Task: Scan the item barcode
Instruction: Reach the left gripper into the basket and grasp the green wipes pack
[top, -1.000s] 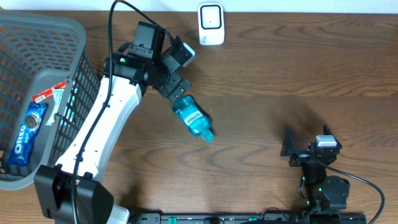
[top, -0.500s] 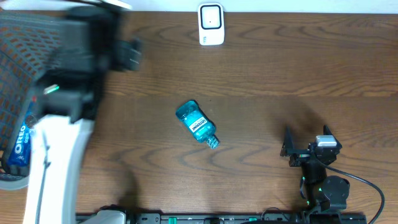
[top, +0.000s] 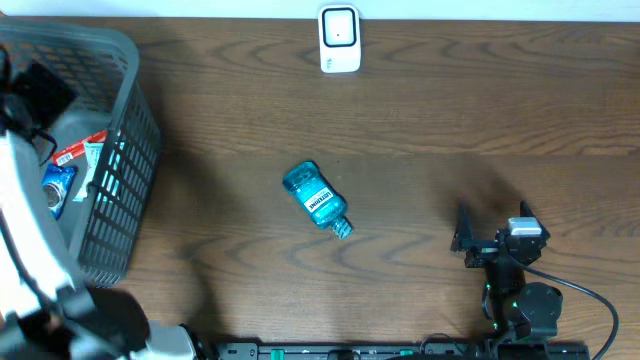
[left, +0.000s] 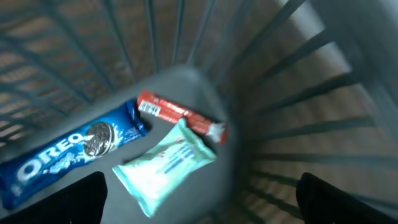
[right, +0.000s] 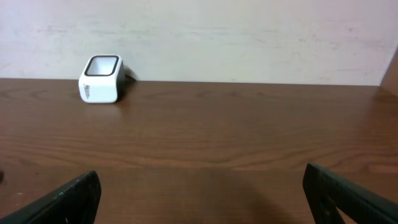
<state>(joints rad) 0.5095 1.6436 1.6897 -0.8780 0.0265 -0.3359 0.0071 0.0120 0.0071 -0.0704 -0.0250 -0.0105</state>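
A blue mouthwash bottle (top: 317, 199) lies on its side in the middle of the table, held by nothing. The white barcode scanner (top: 340, 39) stands at the far edge, also in the right wrist view (right: 101, 79). My left gripper (left: 202, 200) hangs open over the inside of the grey basket (left: 298, 93), above a pale teal wipes pack (left: 165, 165), a red bar (left: 180, 115) and a blue Oreo pack (left: 68, 158). In the overhead view the left gripper (top: 40, 100) is a dark blur at the basket. My right gripper (top: 492, 238) rests open at the near right, empty.
The basket (top: 120, 60) fills the table's left end, its mesh walls rising around the snacks. The left arm's white body (top: 30, 260) runs along the left edge. Bare wood lies between the bottle and the right gripper (right: 202, 200).
My left arm swung left, from beside the scanner to over the basket. The bottle rolled slightly and stays on the table. The right arm has not moved.
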